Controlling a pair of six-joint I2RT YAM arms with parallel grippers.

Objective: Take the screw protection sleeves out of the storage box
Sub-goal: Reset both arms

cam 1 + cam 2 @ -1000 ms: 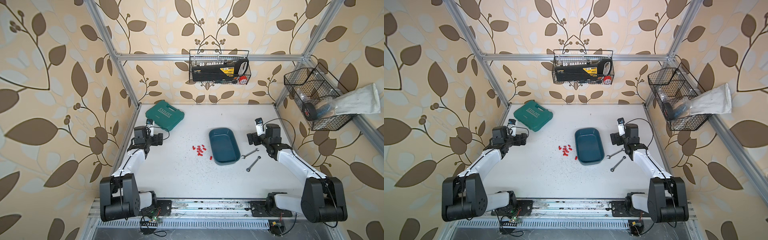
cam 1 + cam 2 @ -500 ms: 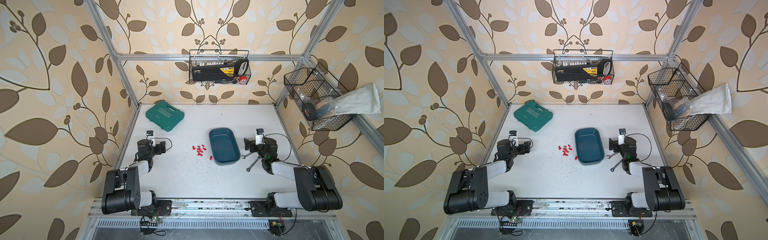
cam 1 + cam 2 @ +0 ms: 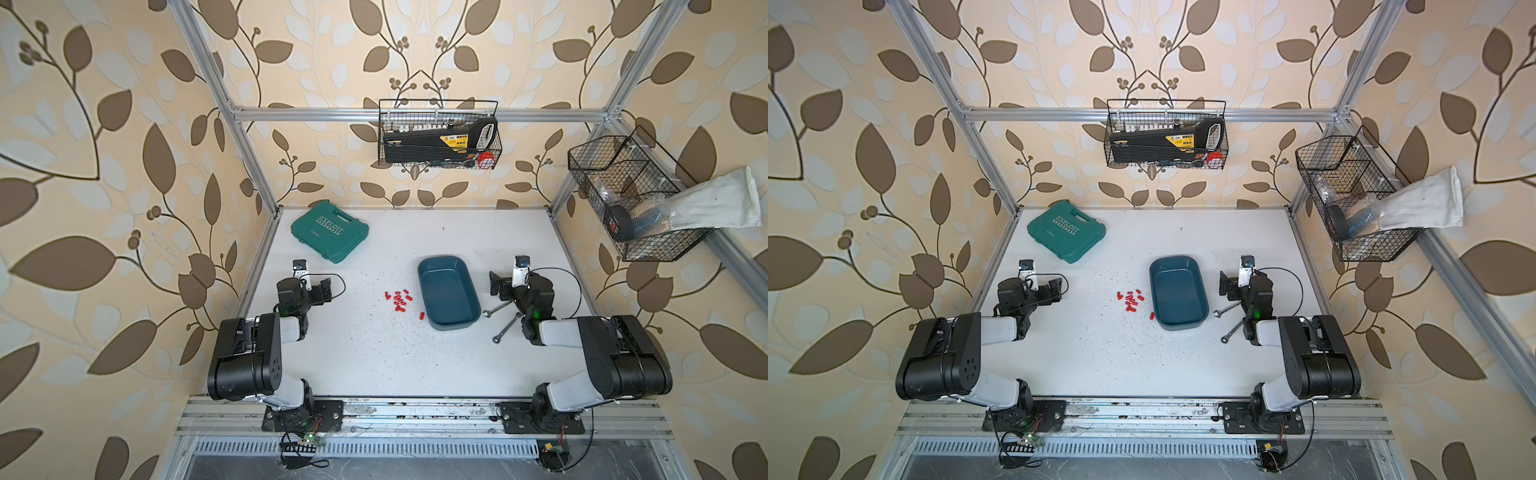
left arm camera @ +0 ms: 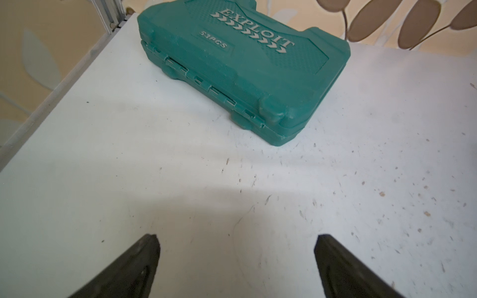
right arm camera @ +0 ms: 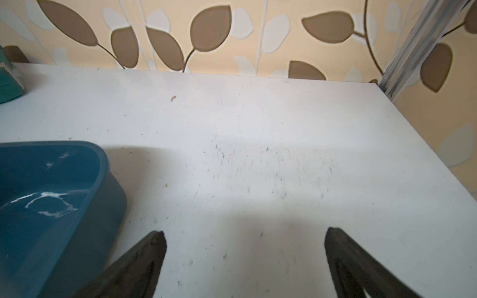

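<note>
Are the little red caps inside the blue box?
No, the red caps lie on the white table beside the blue box, which looks empty.

The dark teal-blue, shallow rectangular plastic storage box [image 3: 448, 291] with rounded corners sits upright, lidless and empty. The tiny bright red capsule-shaped plastic sleeves [image 3: 398, 300] lie clustered outside it, near one long wall. One stray sleeve [image 3: 422, 316] lies just beside that wall.
</note>
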